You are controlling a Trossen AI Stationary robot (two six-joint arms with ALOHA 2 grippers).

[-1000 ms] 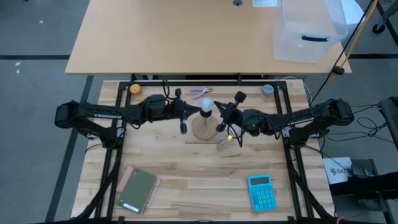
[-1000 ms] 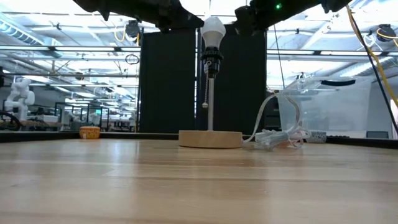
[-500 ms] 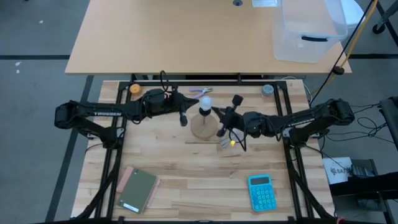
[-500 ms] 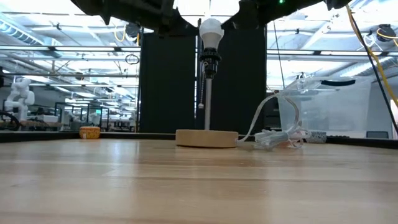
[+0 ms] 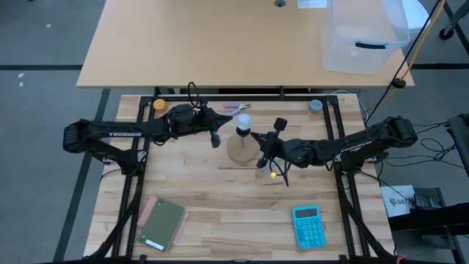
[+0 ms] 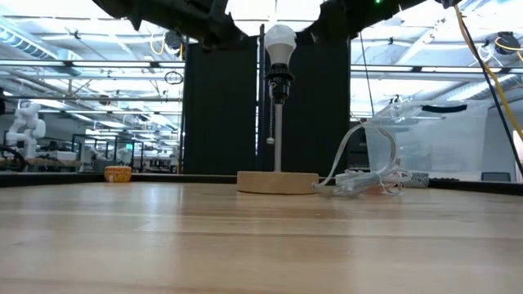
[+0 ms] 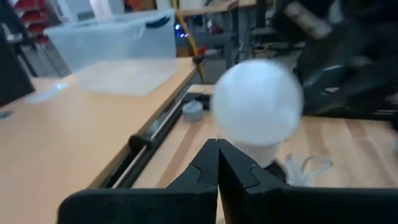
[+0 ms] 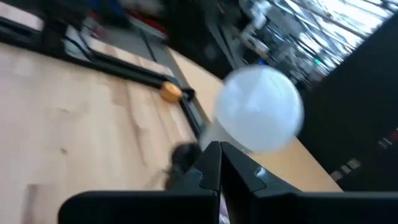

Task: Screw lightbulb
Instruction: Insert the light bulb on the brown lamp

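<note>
The whitish lightbulb [image 5: 242, 122] sits screw end down in the black socket [image 6: 279, 82] of a small lamp. The lamp has a thin stem on a round wooden disc base [image 6: 278, 181]. My left gripper [image 5: 215, 139] is shut and empty, a short way to the table's left of the bulb, which looks large in its wrist view [image 7: 258, 102]. My right gripper [image 5: 256, 137] is shut and stands close on the bulb's right. In the right wrist view, its tips [image 8: 218, 149] show just before the bulb's neck [image 8: 214, 138]. My right gripper's shut fingers come level from the table's right, close to the bulb's neck. I cannot tell whether they touch it.
A clear wrapper with a cord [image 5: 265, 170] lies just right of the lamp base. A blue calculator [image 5: 307, 226] is at the near right and a green notebook [image 5: 163, 224] at the near left. Small tools [image 5: 236, 109] and an orange piece [image 5: 159, 105] lie along the far edge.
My left gripper has drawn back from the lamp toward the table's far left. My right arm has shifted a little toward the near edge. The lamp slid slightly to the left in the low view, then back, and stays upright.
</note>
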